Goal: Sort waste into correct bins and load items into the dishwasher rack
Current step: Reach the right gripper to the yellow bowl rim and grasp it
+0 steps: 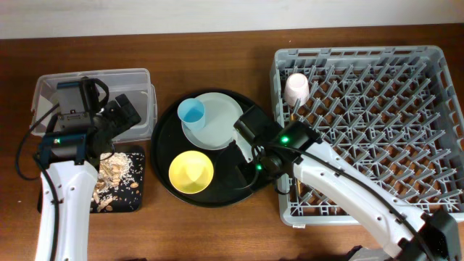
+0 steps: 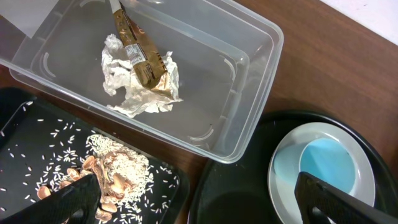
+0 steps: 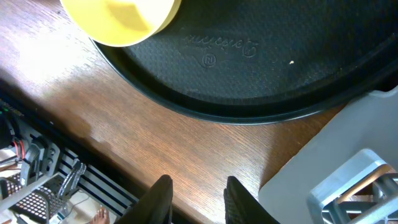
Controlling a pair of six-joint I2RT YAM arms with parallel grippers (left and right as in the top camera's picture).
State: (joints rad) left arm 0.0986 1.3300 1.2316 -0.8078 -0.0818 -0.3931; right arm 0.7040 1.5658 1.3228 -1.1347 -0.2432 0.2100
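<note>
A crumpled white tissue [image 2: 118,78] and a gold-brown wrapper [image 2: 140,57] lie in the clear tub [image 2: 249,93]. Beige food scraps [image 2: 106,174] lie on the flat black tray [image 1: 138,190]. My left gripper [image 2: 196,186] is wide open and empty above the tub's near corner, also seen from overhead [image 1: 122,116]. A blue cup [image 1: 192,111] stands on the grey-white plate [image 1: 221,116], next to a yellow bowl [image 1: 191,172]. A pink cup [image 1: 296,88] sits upside down in the grey rack [image 1: 435,65]. My right gripper [image 3: 198,186] is open and empty over the table between the round tray and the rack.
The cup, plate and bowl rest on a big round black tray [image 1: 163,148]. A thin brown stick [image 1: 293,187], possibly chopsticks, lies along the rack's left side, partly hidden by my right arm. The table's front edge is close to the right gripper.
</note>
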